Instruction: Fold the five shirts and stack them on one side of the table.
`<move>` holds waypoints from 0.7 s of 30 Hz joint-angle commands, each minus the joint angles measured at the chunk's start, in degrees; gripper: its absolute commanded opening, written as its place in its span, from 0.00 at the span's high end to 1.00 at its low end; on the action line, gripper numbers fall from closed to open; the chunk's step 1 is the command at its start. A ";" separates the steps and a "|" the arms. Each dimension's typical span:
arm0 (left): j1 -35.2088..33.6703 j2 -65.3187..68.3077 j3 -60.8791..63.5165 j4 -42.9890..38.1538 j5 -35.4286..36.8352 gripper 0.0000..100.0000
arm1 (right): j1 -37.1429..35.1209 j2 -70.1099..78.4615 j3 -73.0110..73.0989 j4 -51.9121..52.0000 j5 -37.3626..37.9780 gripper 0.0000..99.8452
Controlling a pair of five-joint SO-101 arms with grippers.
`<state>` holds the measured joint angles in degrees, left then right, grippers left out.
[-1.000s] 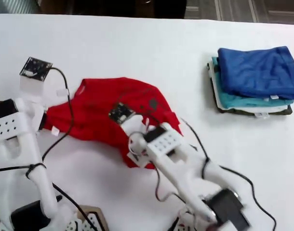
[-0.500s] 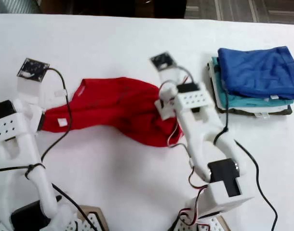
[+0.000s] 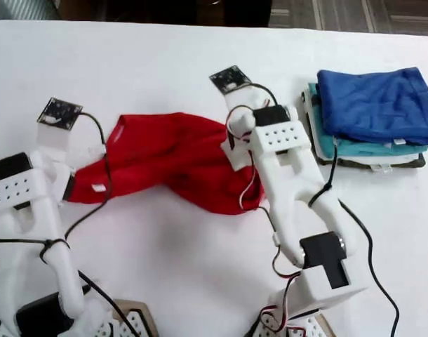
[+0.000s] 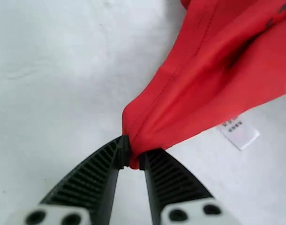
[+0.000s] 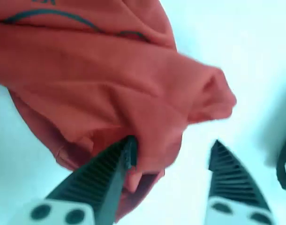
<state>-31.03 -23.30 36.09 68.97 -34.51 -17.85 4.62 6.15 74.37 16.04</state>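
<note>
A red shirt lies bunched in a long band across the middle of the white table. My left gripper is at the shirt's left end. The left wrist view shows the left gripper shut on a pinched corner of the red shirt, with a white label hanging beside it. My right gripper is at the shirt's right end. In the right wrist view the right gripper stands open, and a fold of the red shirt rests against one finger.
A stack of folded shirts lies at the right side of the table, with a blue one on top and a teal one under it. Cables trail from both arms along the near edge. Bare table spreads at the back and front middle.
The right arm swung from the shirt's near edge over to its far right end, dragging the cloth into a narrow band. The left arm then shifted slightly right while keeping hold of its corner.
</note>
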 commanded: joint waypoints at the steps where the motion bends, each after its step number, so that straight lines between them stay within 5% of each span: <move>1: 0.62 -2.55 -0.31 -0.79 0.35 0.97 | 1.54 -1.45 -4.48 6.90 -4.13 0.76; 9: 0.62 -2.55 -0.31 -0.79 0.35 0.97 | -0.84 -8.40 -2.20 16.22 -6.51 0.83; 21: 0.53 -2.29 -0.22 -0.79 0.35 0.97 | -2.15 -0.40 7.65 4.53 -6.51 0.83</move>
<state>-31.03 -23.30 36.09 68.97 -34.51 -19.43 3.56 13.80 79.74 9.98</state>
